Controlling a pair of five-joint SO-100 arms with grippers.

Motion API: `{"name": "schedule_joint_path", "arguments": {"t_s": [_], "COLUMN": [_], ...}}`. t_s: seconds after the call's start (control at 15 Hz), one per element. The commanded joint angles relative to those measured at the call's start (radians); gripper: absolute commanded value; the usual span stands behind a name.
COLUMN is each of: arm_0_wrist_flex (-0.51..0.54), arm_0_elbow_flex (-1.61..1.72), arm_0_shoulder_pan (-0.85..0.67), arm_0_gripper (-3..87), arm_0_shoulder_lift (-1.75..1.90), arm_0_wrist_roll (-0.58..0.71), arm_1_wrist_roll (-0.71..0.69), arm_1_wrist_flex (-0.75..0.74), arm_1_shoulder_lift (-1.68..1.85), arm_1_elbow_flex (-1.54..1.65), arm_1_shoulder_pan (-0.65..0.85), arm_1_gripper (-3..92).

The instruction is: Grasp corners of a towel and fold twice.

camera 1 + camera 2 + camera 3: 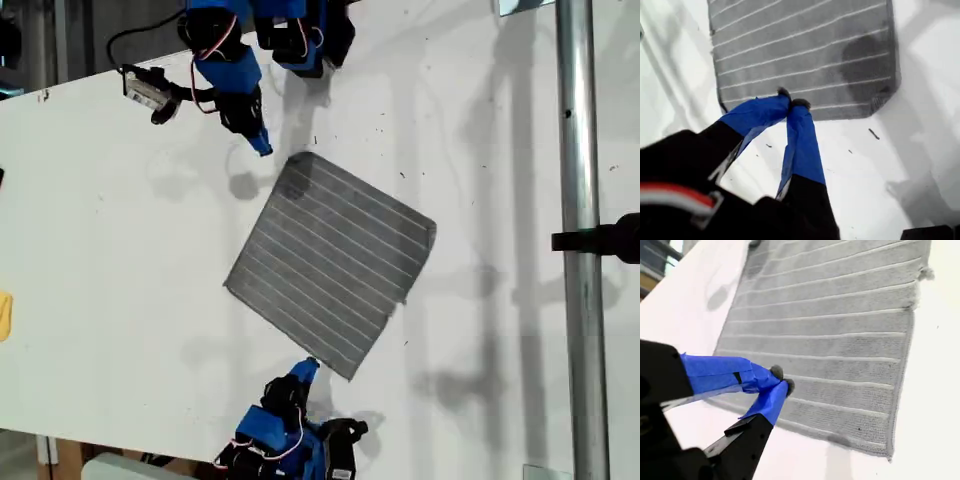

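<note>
Towel lies flat between both closed hands, touching neither.

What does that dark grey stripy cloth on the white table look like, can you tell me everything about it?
The dark grey square towel with thin pale stripes looks soft and woven. It lies flat and unfolded on the white table, turned like a diamond in the exterior view, with one corner a little frayed. My first gripper, with blue-taped jaws closed, hangs over the towel's edge. My second gripper, also closed, hangs over another edge. Neither one touches the cloth.
</note>
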Motion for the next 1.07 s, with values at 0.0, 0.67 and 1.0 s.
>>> {"name": "schedule_joint_path", "arguments": {"t_s": [0.0, 0.67, 1.0], "arm_0_wrist_flex": [-0.031, 0.038, 0.014], "arm_0_elbow_flex": [-0.238, -0.95, -1.019], "arm_0_shoulder_pan": [0.055, 0.184, 0.192], "arm_0_gripper": [-3.1, -3.1, -3.1], "arm_0_shoulder_lift": [-0.207, -0.919, -1.019], "arm_0_wrist_roll": [0.023, 0.118, 0.129], "arm_1_wrist_roll": [-0.077, -0.239, -0.261], "arm_1_wrist_flex": [0.034, 0.026, -0.005], "arm_1_shoulder_lift": [-0.147, -0.538, -0.561], "arm_1_elbow_flex": [-0.245, -0.558, -0.528], "arm_1_shoulder_pan": [0.023, 0.077, 0.069], "arm_1_gripper": [-0.3, -0.3, -0.3]}}
